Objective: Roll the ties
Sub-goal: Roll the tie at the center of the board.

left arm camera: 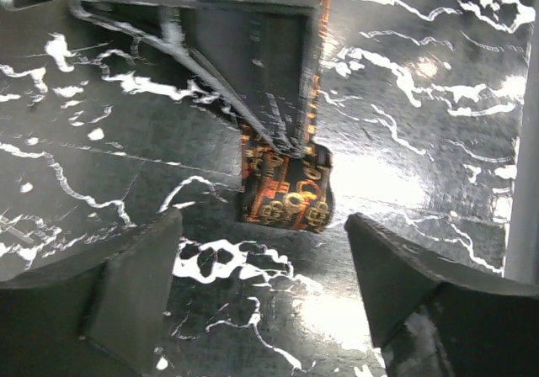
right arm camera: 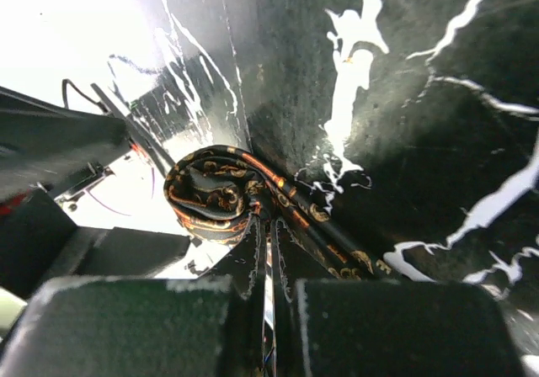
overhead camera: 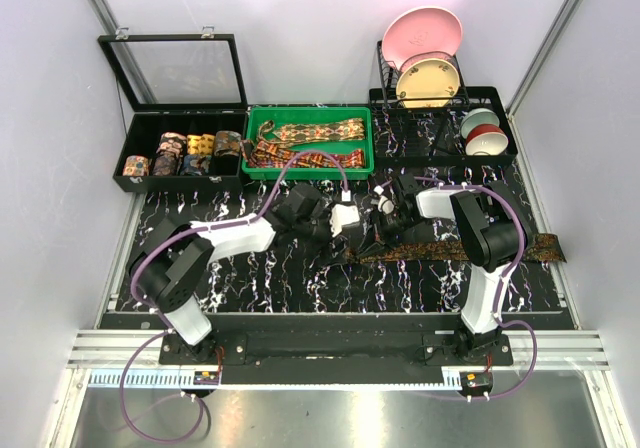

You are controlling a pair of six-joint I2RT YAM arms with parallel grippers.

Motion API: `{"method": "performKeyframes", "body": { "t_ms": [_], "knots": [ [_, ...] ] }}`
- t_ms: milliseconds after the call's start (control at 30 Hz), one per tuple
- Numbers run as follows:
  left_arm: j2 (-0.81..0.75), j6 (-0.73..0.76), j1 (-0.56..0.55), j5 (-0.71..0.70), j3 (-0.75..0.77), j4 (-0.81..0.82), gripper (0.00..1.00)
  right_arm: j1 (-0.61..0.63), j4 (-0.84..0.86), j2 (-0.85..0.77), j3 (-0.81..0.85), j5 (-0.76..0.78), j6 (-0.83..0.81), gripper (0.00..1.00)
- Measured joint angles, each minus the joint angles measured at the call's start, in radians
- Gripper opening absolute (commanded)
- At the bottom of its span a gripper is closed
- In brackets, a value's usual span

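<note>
On the black marbled table (overhead camera: 260,280), right hand (right arm camera: 268,230) pinches the tie (right arm camera: 206,193); left hand (left arm camera: 263,230) gapes wide.

A: Tie (right arm camera: 210,196): woven cloth, patterned, faint sheen. Tabletop (left arm camera: 421,91)?
B: Glossy, smooth, black marble-look, strong glare. Left gripper (left arm camera: 263,220) fingers (left arm camera: 135,293): matt black plastic, finely grained. Tray (overhead camera: 262,126): smooth green plastic.

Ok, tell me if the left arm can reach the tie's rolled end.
Probably yes: the left gripper is open and faces the rolled end of the tie, with only bare table between. The shut right gripper pinching it leaves just the lower part free.
</note>
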Motion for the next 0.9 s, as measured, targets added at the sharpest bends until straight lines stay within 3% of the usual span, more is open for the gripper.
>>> {"method": "performKeyframes", "body": {
  "t_ms": [133,600,900],
  "knots": [
    [0.019,0.032,-0.010,0.028,-0.008,-0.006,0.85,0.000,-0.014,0.001,0.013,0.017,-0.007,0.00],
    [0.161,0.055,-0.050,0.009,0.071,0.006,0.72,-0.001,-0.027,0.000,0.019,0.024,-0.026,0.00],
    [0.184,0.068,-0.076,-0.030,0.093,0.021,0.30,-0.001,-0.028,-0.008,0.029,0.031,-0.042,0.00]
  ]
}}
